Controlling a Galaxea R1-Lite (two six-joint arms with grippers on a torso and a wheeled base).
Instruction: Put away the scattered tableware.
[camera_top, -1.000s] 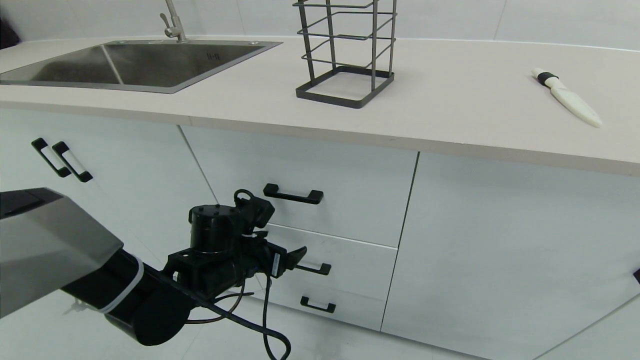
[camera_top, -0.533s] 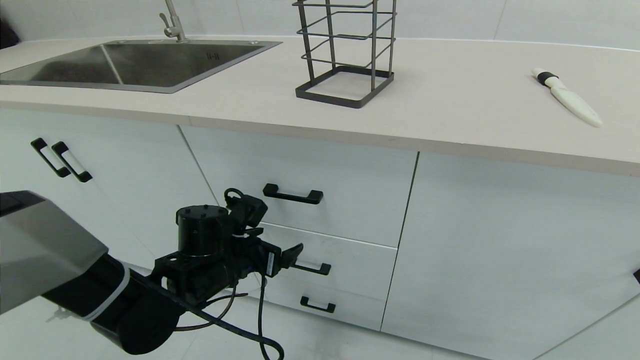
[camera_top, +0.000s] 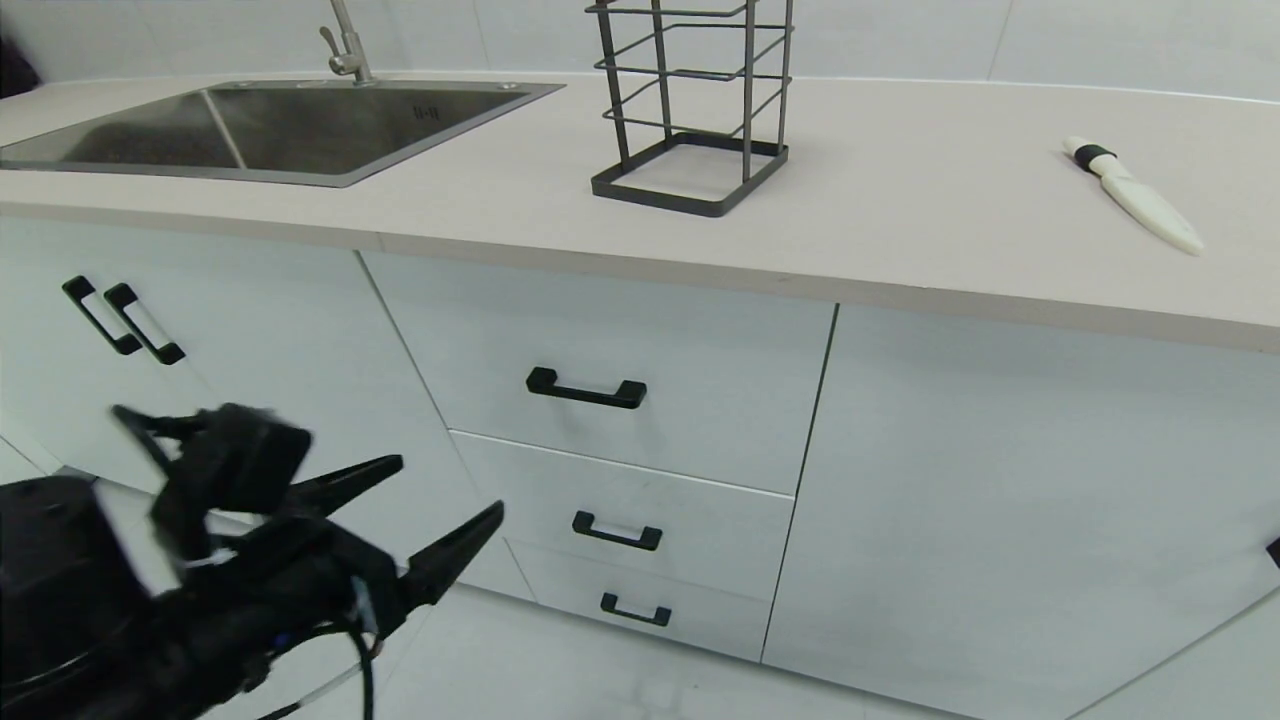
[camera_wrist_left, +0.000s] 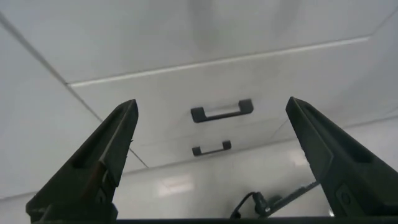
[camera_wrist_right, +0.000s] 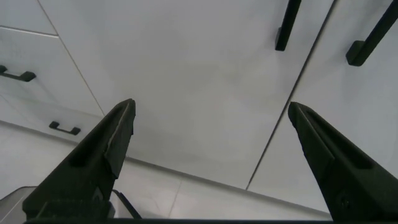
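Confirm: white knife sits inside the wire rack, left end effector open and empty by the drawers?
Not the knife. Head view shows the white knife lying on the countertop, right of the wire rack, which is empty. Left end effector is open and empty by the drawers.

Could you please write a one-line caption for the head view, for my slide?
Open left gripper low before closed drawers; a white knife and a wire rack sit on the counter.
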